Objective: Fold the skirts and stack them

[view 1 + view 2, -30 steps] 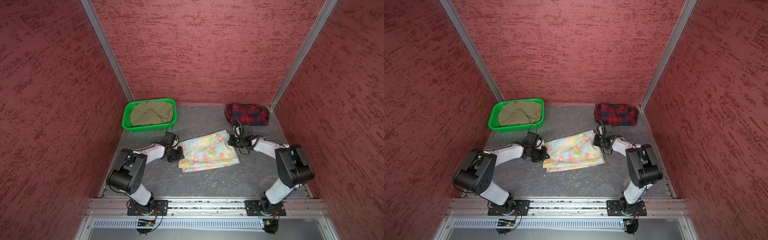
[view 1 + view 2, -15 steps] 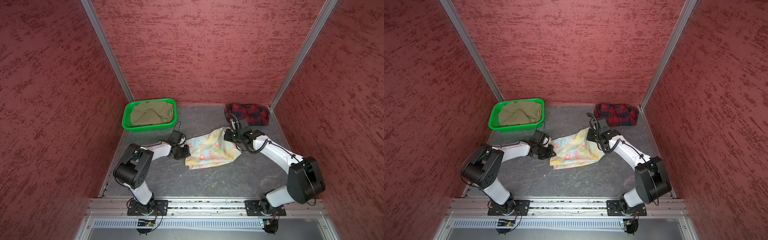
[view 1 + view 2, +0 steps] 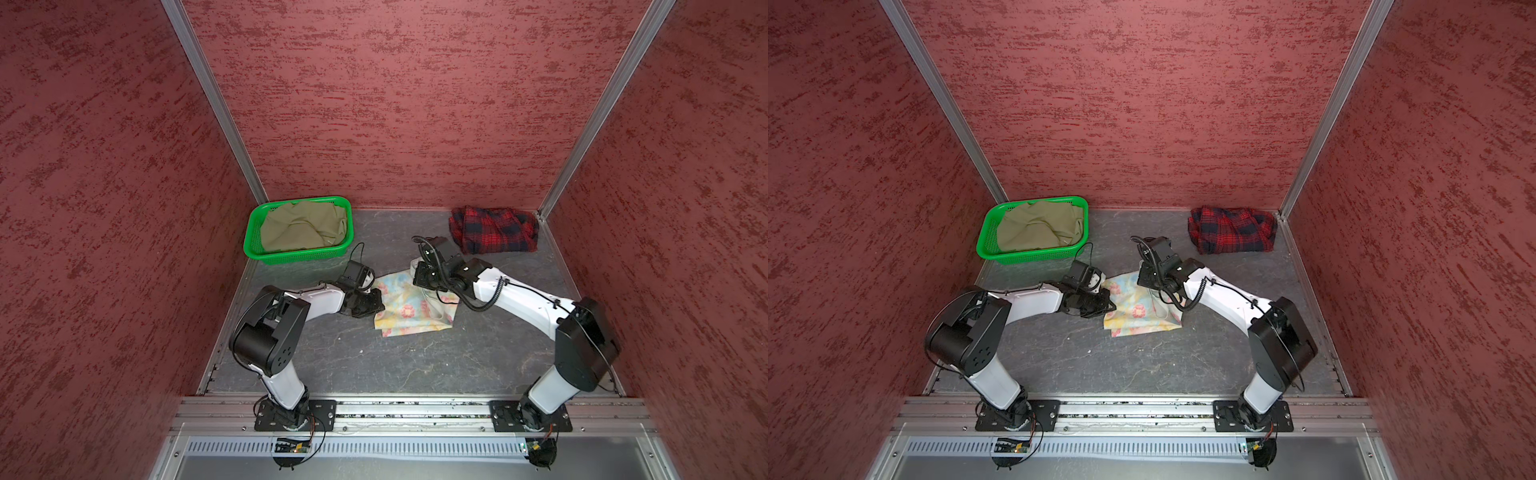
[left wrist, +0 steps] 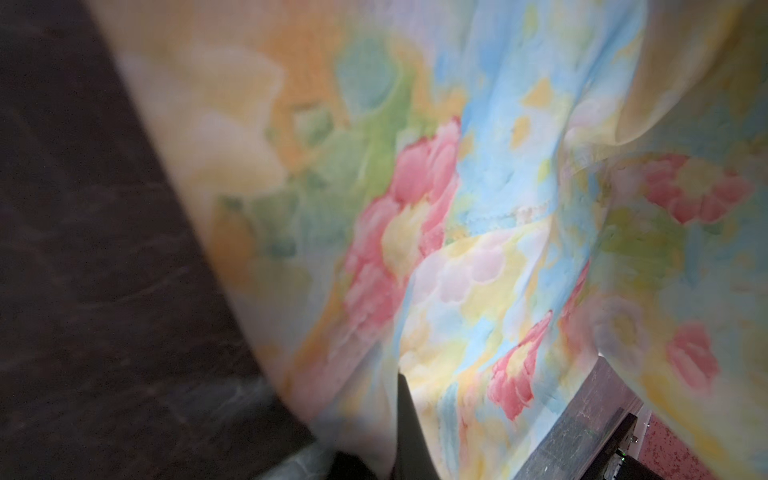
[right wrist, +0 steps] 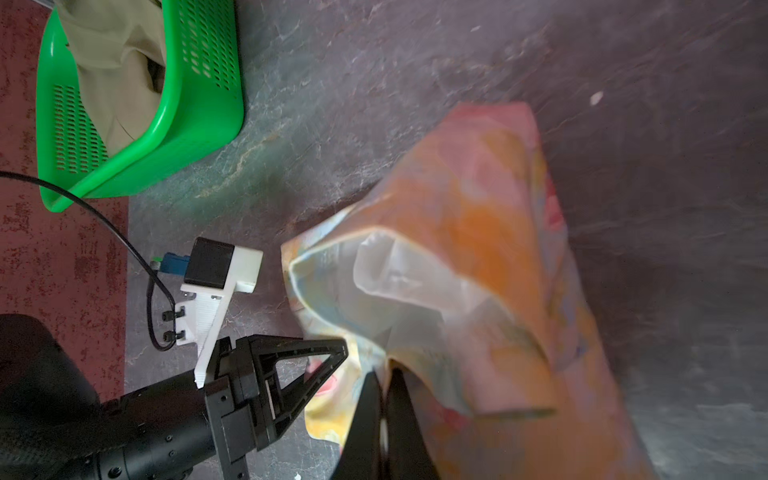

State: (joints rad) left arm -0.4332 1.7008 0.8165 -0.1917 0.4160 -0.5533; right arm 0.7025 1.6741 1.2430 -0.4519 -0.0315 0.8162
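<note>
Top views: floral skirt (image 3: 409,309) at mid-table, partly doubled over. Right gripper (image 5: 384,372) has its jaws clamped on the skirt's raised far edge; left gripper (image 5: 341,348) is pinched shut on its left edge. Plaid skirt (image 3: 494,235) lies bunched far right. Khaki skirt (image 3: 303,226) is crumpled in the green basket (image 3: 254,237), far left. Judgement: first fold under way, nothing stacked yet.
</note>
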